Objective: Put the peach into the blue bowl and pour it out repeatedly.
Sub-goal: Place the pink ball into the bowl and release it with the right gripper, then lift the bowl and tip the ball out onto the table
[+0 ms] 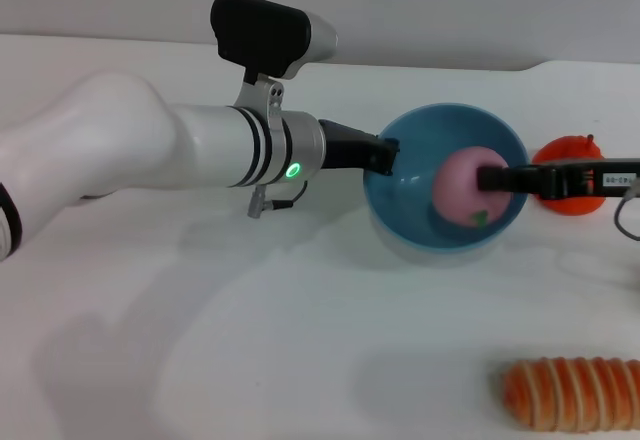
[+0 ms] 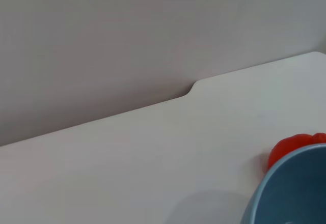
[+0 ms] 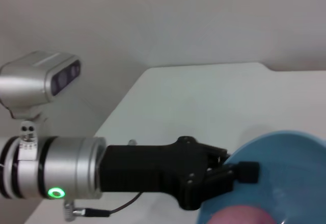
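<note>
The right tool (image 1: 487, 178) is letting go of the peach (image 1: 464, 186) inside the bowl (image 1: 400, 175), whose rim the left tool (image 1: 388, 157) grips, so pouring is left.

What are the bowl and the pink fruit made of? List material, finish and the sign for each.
Blue bowl: probably plastic; smooth and glossy, with soft highlights along its rim and one even colour.
Peach: looks like a toy, perhaps foam or soft plastic; matte, evenly pink, with a flat green leaf mark. Its exact material cannot be told.
</note>
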`<move>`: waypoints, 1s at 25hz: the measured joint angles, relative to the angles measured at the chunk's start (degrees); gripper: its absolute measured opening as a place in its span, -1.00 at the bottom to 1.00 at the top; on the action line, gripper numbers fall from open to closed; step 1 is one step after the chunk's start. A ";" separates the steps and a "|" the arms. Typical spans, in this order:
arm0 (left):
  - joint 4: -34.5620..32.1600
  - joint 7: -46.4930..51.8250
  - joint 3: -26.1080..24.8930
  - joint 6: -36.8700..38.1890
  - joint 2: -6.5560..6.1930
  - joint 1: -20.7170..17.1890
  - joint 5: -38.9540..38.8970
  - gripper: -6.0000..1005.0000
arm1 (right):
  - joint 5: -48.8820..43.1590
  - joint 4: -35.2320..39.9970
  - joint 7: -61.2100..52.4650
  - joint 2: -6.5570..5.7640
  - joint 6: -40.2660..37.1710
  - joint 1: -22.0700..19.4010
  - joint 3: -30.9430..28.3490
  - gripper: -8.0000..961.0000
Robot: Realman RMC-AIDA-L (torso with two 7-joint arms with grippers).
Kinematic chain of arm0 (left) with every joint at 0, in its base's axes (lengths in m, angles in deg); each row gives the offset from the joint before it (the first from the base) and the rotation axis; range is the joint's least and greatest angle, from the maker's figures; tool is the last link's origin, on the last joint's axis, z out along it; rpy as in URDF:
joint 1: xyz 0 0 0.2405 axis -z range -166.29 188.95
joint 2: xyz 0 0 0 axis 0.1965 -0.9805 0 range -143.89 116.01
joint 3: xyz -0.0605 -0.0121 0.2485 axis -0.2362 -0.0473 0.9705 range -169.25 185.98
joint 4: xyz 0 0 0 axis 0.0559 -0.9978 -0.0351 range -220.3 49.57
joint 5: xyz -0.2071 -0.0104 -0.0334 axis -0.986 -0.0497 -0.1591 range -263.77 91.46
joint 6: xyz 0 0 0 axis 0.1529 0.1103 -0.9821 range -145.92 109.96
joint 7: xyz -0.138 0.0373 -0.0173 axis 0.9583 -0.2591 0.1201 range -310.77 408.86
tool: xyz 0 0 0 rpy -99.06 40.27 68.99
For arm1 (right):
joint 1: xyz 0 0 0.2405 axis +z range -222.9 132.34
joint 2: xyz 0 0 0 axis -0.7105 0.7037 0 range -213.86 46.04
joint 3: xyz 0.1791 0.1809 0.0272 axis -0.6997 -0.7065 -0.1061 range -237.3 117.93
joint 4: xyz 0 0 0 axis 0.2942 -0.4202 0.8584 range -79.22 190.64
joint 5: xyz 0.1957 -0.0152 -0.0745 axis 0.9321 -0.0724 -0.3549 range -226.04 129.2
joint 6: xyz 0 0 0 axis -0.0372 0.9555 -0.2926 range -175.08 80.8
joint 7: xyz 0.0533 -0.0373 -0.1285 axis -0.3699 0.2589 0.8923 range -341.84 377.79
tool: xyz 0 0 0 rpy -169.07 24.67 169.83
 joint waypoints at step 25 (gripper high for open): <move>0.77 -5.85 0.67 -8.43 -0.06 3.27 3.88 -0.99 | 21.63 -6.54 32.83 -0.16 -1.71 -15.31 -8.36 0.14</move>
